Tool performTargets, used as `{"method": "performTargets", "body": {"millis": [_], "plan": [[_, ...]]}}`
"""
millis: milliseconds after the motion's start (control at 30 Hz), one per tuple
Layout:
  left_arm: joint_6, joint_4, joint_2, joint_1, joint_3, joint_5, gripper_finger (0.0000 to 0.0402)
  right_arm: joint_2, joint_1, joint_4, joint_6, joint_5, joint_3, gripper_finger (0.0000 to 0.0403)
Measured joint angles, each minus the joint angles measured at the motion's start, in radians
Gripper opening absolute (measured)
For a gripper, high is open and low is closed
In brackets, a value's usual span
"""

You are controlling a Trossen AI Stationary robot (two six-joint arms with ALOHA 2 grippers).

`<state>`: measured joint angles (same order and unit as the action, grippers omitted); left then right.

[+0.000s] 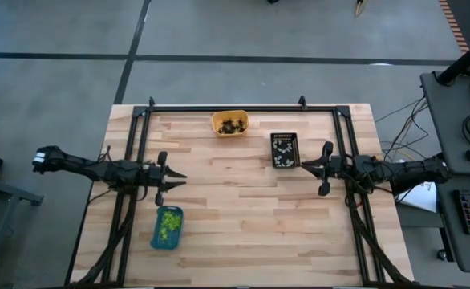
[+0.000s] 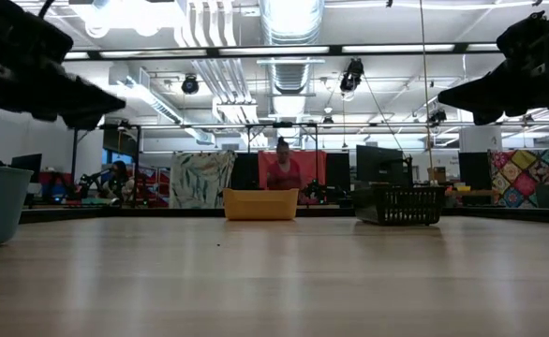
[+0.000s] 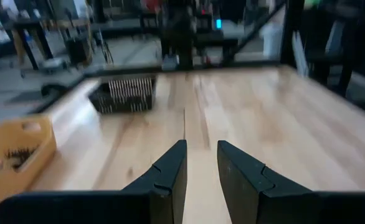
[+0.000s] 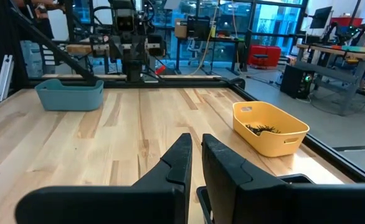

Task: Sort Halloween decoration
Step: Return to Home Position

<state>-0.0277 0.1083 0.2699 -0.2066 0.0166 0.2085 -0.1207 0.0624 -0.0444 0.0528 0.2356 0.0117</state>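
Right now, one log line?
left gripper empty, raised; right gripper empty, raised; green trinkets: blue bin; spiders: yellow bin; white trinkets: black bin

Pale, streaky wooden worktop (image 1: 243, 213). Beside the black left claw (image 1: 180, 180), a blue tray (image 1: 155, 241) holds lime-green trinkets (image 1: 168, 224). By the black right claw (image 1: 305, 164), a black tray (image 1: 273, 149) holds whitish trinkets (image 1: 282, 152).
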Motion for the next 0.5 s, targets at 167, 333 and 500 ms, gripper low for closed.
{"method": "performTargets", "body": {"millis": [167, 333, 500], "plan": [[0.026, 0.091, -0.034, 0.0, -0.002, 0.027, 0.0072, 0.0, 0.0, 0.0, 0.0, 0.0, 0.0, 0.0028], [0.029, 0.064, -0.093, 0.0, -0.006, 0.056, 0.0072, 0.0, 0.0, 0.001, 0.0, 0.0, 0.0, 0.0028], [0.013, 0.039, -0.144, 0.001, -0.006, 0.055, 0.0072, 0.0, 0.0, 0.001, 0.0, 0.0, 0.0, 0.0028]]}}
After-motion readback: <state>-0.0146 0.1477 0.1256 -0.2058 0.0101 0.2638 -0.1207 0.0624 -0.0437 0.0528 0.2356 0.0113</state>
